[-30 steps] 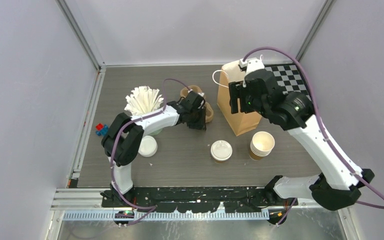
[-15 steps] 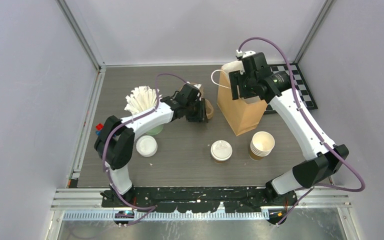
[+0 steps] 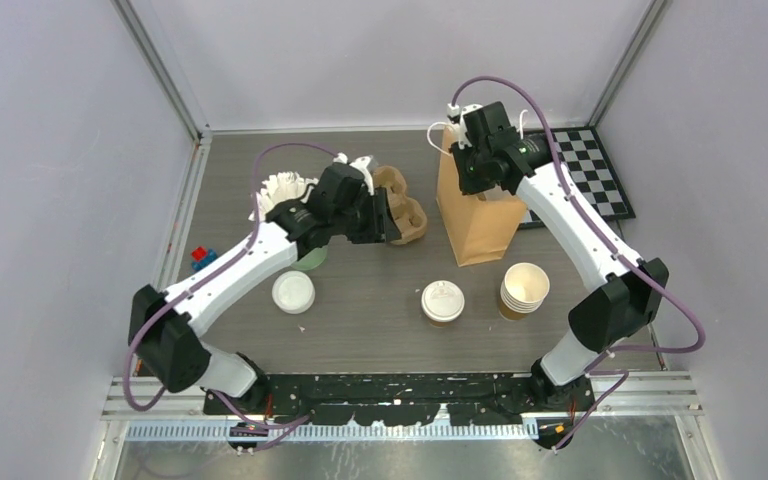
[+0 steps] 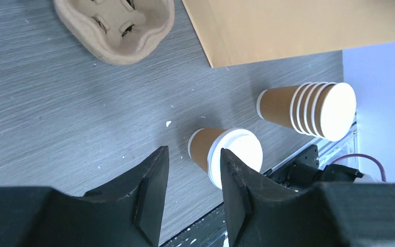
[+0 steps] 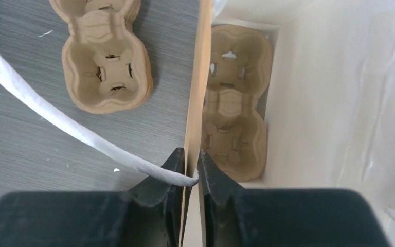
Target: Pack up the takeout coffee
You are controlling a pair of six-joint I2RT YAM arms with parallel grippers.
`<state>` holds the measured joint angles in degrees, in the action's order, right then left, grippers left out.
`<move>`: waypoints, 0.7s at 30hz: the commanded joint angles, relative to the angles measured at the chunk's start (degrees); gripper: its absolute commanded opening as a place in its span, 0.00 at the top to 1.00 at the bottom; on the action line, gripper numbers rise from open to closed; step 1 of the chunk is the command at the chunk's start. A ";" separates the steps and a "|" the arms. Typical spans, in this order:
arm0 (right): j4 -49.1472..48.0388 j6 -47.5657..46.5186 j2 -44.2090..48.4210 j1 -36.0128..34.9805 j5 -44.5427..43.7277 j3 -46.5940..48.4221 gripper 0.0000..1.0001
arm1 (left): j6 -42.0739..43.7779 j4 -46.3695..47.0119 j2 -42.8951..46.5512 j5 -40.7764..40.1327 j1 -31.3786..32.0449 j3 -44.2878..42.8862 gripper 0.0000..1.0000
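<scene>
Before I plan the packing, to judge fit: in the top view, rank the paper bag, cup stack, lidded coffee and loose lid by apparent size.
1. paper bag
2. cup stack
3. lidded coffee and loose lid: about alike from above, so unranked.

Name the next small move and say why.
Probably tighten the right gripper on the paper bag to get a firm hold. The cup stands untouched, while the right gripper pinches the paper bag's wall, a cup carrier already inside.
</scene>
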<state>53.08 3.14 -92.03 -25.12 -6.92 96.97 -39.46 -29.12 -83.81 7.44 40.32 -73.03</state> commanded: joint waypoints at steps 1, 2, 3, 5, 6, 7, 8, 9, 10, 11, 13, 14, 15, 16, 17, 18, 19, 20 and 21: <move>0.11 -1.27 0.99 0.10 1.44 4.78 0.85 | -0.06 -6.02 5.49 -4.44 -0.13 -2.36 0.56; 0.67 -1.28 1.35 0.08 1.49 5.29 0.89 | 0.12 -7.24 6.20 -5.59 -0.26 -3.09 0.56; 1.22 -1.33 1.89 0.13 1.43 5.53 0.93 | 0.40 -8.24 6.76 -6.13 -0.36 -3.98 0.55; 2.36 -1.93 2.78 0.15 1.22 6.15 0.99 | 0.86 -9.93 7.60 -6.93 -0.80 -5.88 0.53; 3.04 -2.14 3.42 0.11 0.73 6.54 1.00 | 0.88 -11.70 7.77 -6.99 -1.11 -7.14 0.53; 3.53 -2.50 4.00 0.13 0.45 6.83 1.00 | 0.81 -13.45 7.66 -8.76 -1.55 -8.56 0.52; 3.94 -2.78 4.64 0.01 0.09 7.17 1.00 | 0.64 -14.94 7.39 -9.07 -2.16 -10.08 0.52; 4.15 -2.78 5.26 -0.01 -0.48 7.57 1.00 | 0.48 -16.62 6.97 -8.92 -2.96 -12.03 0.51; 4.43 -3.49 5.88 0.02 -0.73 8.27 1.00 | 0.30 -18.07 6.61 -8.52 -3.84 -13.48 0.51; 4.86 -4.24 6.26 0.00 -0.81 9.22 1.00 | 0.08 -19.42 6.25 -7.93 -4.74 -14.94 0.50; 6.36 -4.93 6.95 -0.39 -0.66 11.61 1.00 | -0.36 -21.44 5.79 -6.04 -6.65 -17.11 0.50; 6.94 -5.31 7.28 -1.07 -0.58 12.98 1.00 | -0.47 -22.03 5.89 -5.17 -7.58 -17.83 0.50; 7.48 -5.87 7.77 -1.79 -0.53 13.95 1.00 | -0.52 -22.29 6.17 -4.70 -8.28 -18.14 0.51; 8.11 -6.65 8.09 -3.03 -0.66 14.74 1.00 | -0.52 -22.29 6.69 -4.67 -8.72 -18.14 0.51; 8.68 -7.45 8.42 -4.50 -1.36 15.49 1.00 | -0.52 -22.15 7.23 -4.81 -9.14 -17.88 0.51; 9.14 -8.09 8.62 -6.03 -2.21 16.23 1.00 | -0.76 -22.12 7.85 -4.82 -9.57 -17.52 0.51; 9.68 -9.13 8.76 -7.92 -3.09 17.03 1.00 | -1.12 -22.18 8.32 -4.55 -10.11 -17.34 0.51; 10.38 -10.06 8.75 -9.84 -4.24 17.93 1.00 | -1.48 -22.60 8.91 -4.31 -10.49 -17.36 0.51; 11.18 -10.87 8.65 -12.15 -5.02 18.93 1.00 | -1.66 -23.30 9.16 -4.17 -10.78 -17.79 0.51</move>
<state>61.89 -2.83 -85.76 -30.65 -8.75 111.04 -40.23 -49.30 -77.32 1.61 30.65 -89.78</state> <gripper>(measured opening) 0.039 0.492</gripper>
